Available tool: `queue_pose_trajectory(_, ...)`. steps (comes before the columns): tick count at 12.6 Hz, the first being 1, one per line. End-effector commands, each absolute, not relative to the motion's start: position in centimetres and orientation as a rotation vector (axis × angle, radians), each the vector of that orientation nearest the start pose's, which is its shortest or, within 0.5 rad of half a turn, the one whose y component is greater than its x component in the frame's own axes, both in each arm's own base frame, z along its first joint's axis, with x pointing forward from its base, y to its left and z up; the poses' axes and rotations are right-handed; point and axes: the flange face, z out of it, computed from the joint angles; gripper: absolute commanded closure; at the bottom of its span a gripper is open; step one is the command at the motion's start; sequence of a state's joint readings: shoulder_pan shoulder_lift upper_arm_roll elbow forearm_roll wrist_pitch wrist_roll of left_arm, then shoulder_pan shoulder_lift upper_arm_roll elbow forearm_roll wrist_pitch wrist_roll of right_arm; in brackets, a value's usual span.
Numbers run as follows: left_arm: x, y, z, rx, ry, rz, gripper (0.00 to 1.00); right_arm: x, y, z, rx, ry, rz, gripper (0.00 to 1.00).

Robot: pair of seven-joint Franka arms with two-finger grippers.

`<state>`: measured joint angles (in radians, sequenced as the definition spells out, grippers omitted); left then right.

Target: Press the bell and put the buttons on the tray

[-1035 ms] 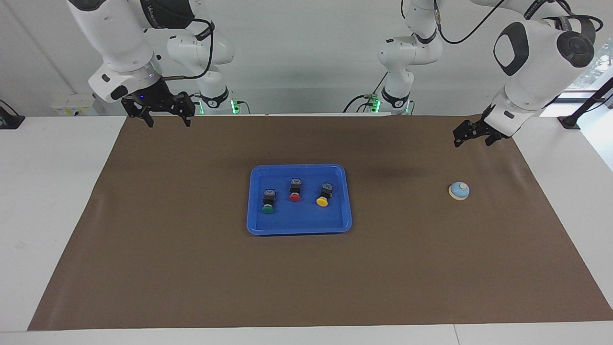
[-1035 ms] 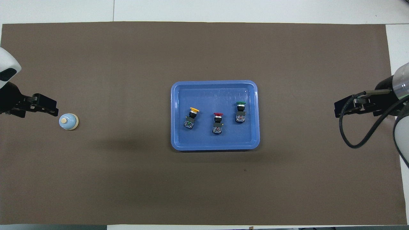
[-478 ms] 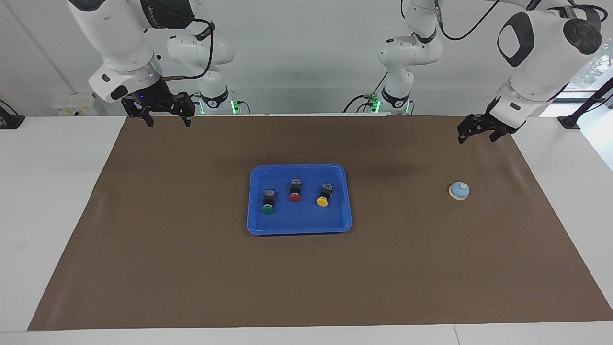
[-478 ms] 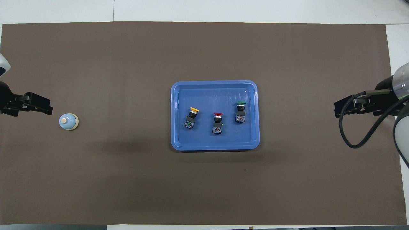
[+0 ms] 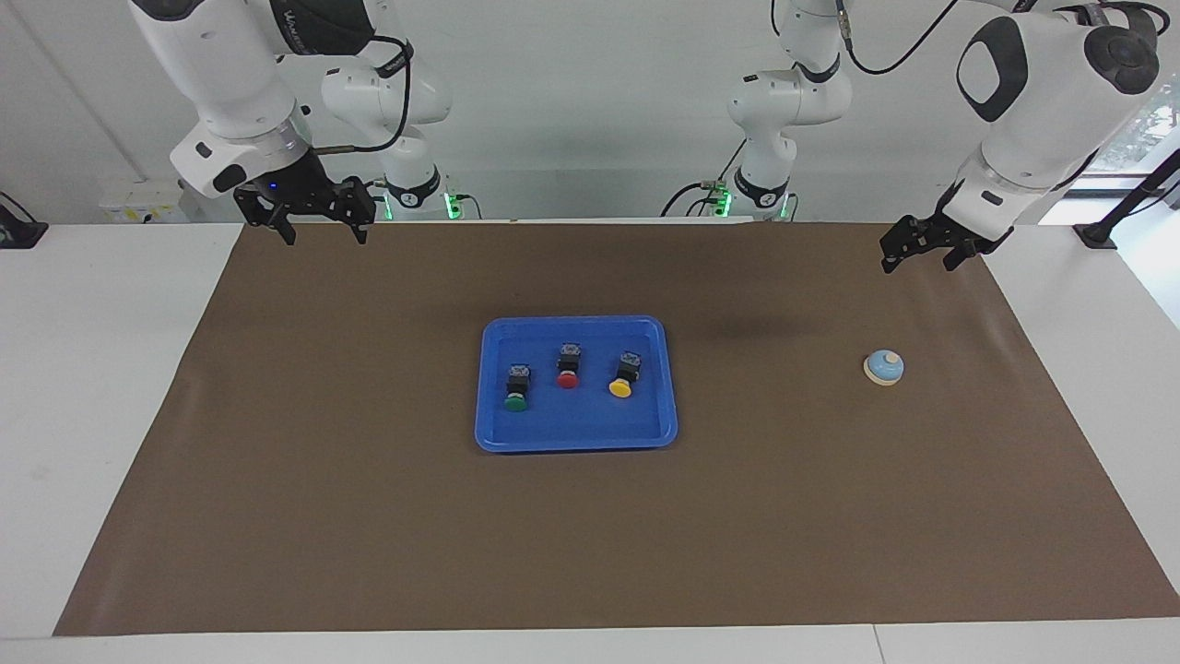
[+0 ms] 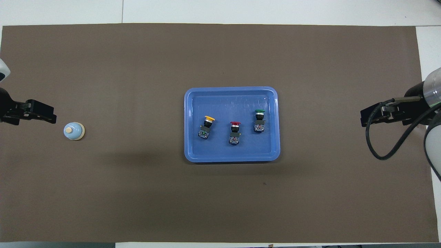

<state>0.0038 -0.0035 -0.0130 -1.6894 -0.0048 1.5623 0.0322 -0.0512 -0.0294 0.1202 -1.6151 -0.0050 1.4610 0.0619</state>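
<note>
Brown mat [image 5: 369,516] on white table [image 5: 92,369]

Three buttons [image 6: 234,126] lie in the tray [image 6: 193,151], bell [image 6: 73,131] well apart

Both arms cut off by the overhead view's side edges — only the black end of the left gripper [image 6: 36,114] inside the frame, its wrist lost past the edge; likewise the right gripper [image 6: 377,115], with most of its white arm out of the picture and a cable looping in front of it; upper links of both arms cropped by the top edge of the facing view; lettering on the right arm's dark band too small to read; markings on the bodies of the buttons [image 5: 568,366] in the tray [image 5: 491,433] too fine to make out — only cap colours clear.
</note>
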Motion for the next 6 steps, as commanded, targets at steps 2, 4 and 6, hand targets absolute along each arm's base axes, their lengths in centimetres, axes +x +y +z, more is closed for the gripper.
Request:
queue_pose_trajectory(2,54.80,-0.97,57.55,-3.141,0.053,0.169,0.00,52.69,3.23,61.18,-3.155,-0.030,0.193,0.00)
queue_pose_trajectory(4,54.80,-0.96,57.55,-3.140,0.053,0.169,0.00,52.69,3.31,61.18,-3.155,-0.033,0.193,0.00)
queue_pose_trajectory(6,54.80,-0.96,57.55,-3.140,0.053,0.169,0.00,52.65,3.31,61.26,-3.156,-0.033,0.191,0.00)
